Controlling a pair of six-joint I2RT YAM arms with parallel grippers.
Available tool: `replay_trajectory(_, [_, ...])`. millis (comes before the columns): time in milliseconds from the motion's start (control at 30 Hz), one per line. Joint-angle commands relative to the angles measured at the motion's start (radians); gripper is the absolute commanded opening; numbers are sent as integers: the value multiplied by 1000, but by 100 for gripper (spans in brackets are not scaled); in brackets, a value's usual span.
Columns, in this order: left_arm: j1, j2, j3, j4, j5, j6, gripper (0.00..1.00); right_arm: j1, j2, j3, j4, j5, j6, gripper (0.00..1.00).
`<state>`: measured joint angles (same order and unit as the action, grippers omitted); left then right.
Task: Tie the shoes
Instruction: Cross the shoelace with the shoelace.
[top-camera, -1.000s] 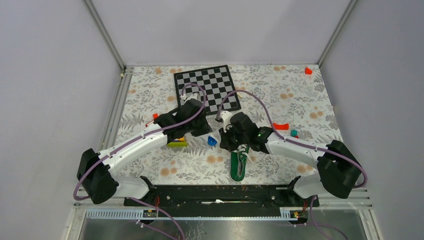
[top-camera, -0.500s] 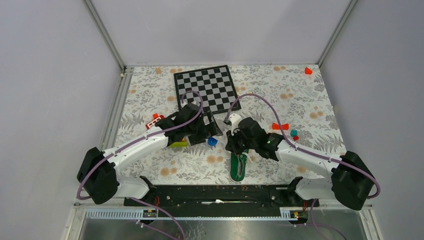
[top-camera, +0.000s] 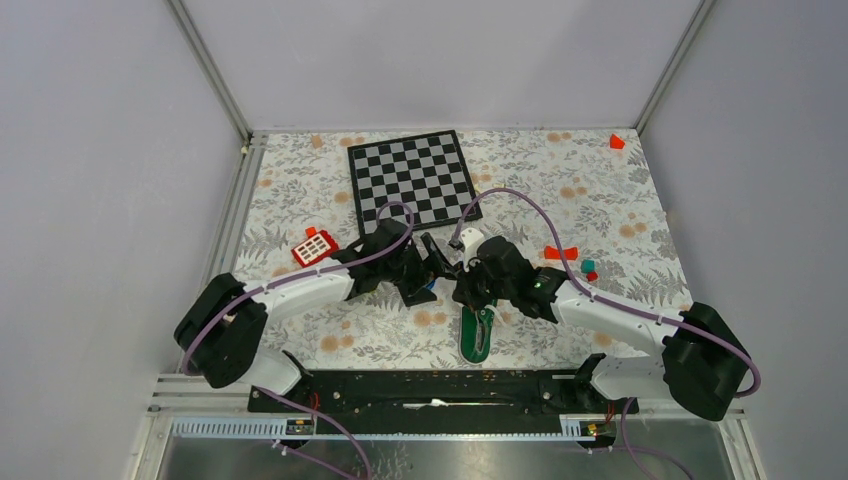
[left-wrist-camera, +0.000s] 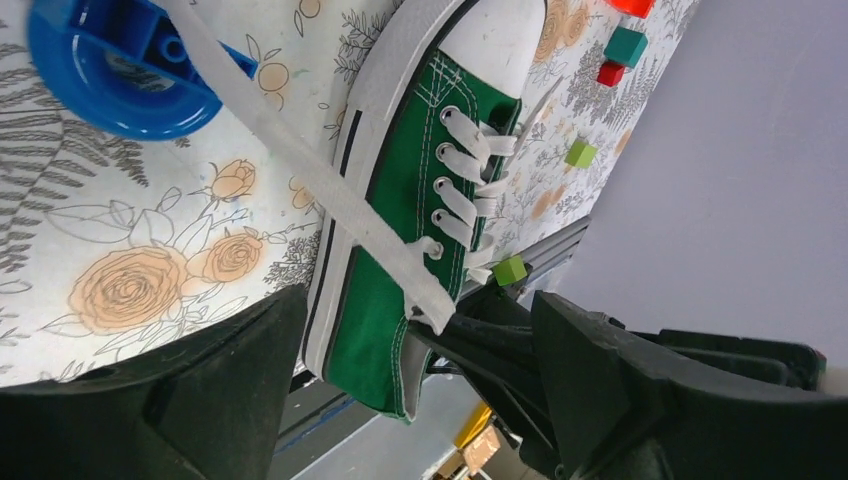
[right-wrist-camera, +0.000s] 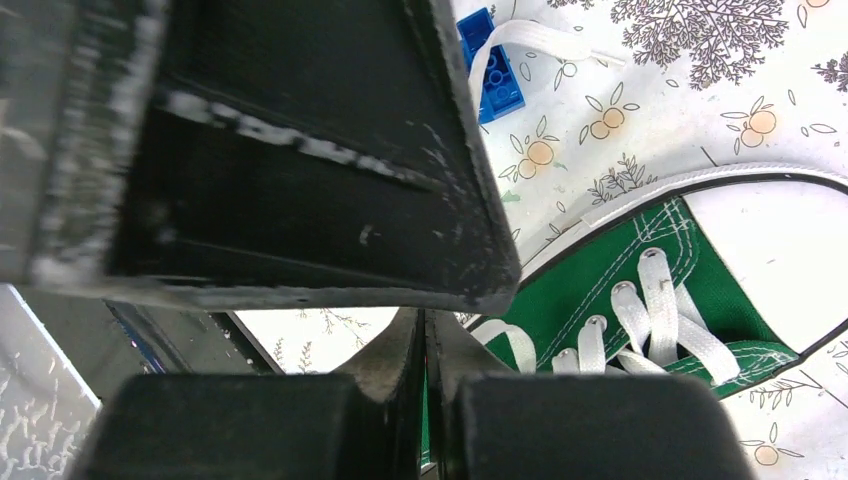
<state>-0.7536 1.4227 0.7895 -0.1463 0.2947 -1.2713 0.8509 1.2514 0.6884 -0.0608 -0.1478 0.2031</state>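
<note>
table top, floral-print cloth, seen from above. black-and-white chequered mat lies toward the far side, left of centre.

left arm and right arm both reach inward; their heads meet near mid-table.

small green canvas sneaker with white sole and toe cap rests on its sole near the front edge, right of centre, just beneath the right arm's head.

left gripper: jaws spread wide, nothing in them, one to each side of the sneaker's heel end in its wrist view.

right gripper: jaws pressed together. white lace runs straight from beside the blue plastic piece to these tips and appears pinched there.

red block with white squares lies left of the left arm's head. small red and teal blocks lie right of the sneaker, apart from it.
</note>
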Motion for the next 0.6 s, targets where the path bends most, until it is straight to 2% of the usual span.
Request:
replay_trajectory(0, [-13,41,9,125,60,-81,84,7,-14,7,27,13,8,0])
replay_trajectory(233, [-23,50,-8,148,53,-105,71,7,-7,17,21,13,5,0])
replay_trajectory(300, [-24,50,-14,148,48,-110,62,7,-7,16,16,13,5,0])
replay_trajectory(367, [-24,53,-13,132,45,-113,44,7,-7,17,9,16,5,0])
replay_trajectory(467, [-24,62,-4,108,45,-108,7,7,-21,27,-23,65,30,0])
replay_trajectory(500, [-23,64,-1,98,46,-104,0,7,-31,34,-45,92,40,8])
replay_trajectory(567, [-22,61,-4,82,37,-98,0,7,-73,47,-84,139,59,44])
